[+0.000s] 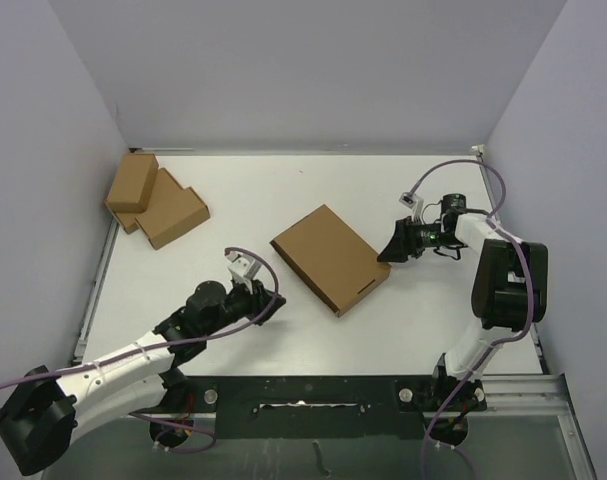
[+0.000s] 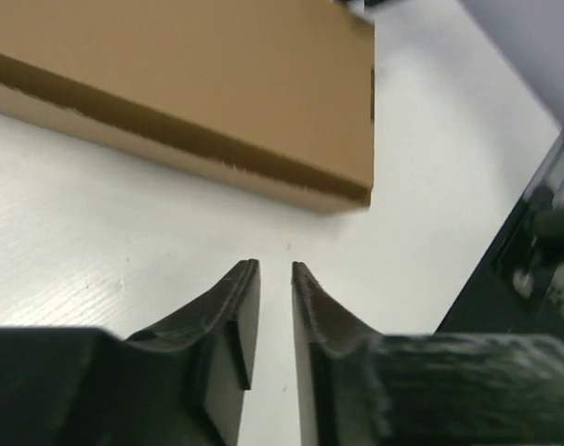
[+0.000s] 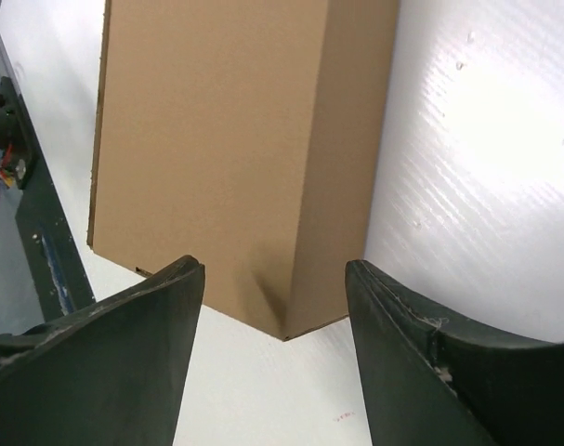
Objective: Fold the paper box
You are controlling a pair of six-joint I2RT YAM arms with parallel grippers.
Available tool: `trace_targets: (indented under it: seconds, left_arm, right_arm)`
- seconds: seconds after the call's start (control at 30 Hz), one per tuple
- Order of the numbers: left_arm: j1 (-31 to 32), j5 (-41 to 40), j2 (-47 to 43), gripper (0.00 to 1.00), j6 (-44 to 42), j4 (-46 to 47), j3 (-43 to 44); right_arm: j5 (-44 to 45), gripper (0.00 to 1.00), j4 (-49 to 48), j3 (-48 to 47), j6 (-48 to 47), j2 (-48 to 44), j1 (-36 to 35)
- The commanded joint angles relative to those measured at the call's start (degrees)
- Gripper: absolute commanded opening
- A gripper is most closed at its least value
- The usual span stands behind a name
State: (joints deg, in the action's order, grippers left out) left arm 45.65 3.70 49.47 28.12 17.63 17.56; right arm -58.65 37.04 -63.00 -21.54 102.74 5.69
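Observation:
The paper box [image 1: 330,258] is a closed, flat brown mailer lying at an angle in the middle of the white table. My left gripper [image 1: 272,304] hovers low just off the box's near left side; in the left wrist view the box [image 2: 198,84] lies ahead of the gripper [image 2: 275,265], whose fingers stand narrowly apart with nothing between them. My right gripper [image 1: 386,252] is at the box's right corner. In the right wrist view it [image 3: 274,267] is open wide, and the box [image 3: 226,139] corner points into the gap without touching the fingers.
Three smaller cardboard boxes [image 1: 133,182] [image 1: 173,213] rest at the back left by the wall. The black base rail [image 1: 313,395] runs along the near edge and shows as a dark edge [image 2: 532,242] in the left wrist view. Walls enclose three sides.

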Motion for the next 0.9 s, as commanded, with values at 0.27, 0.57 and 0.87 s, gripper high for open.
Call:
trace_targets:
  seconds: [0.27,0.57,0.87]
  left_arm:
    - [14.2,4.9,17.3,0.11,-27.9,23.7,-3.6]
    - [18.2,-2.5,37.7,0.14,-28.2,30.3,6.2]
    - [18.0,-6.5,41.7,0.1,-20.8,13.0,20.3]
  right_arm:
    - [4.1,0.6,2.5,-2.4,-5.4,-2.7,-2.2]
    - [7.6,0.55,2.4,-2.1,-5.3,-1.1,-5.2]
    - [8.6,0.43,2.4,-1.9,-4.7,-1.8,-7.9]
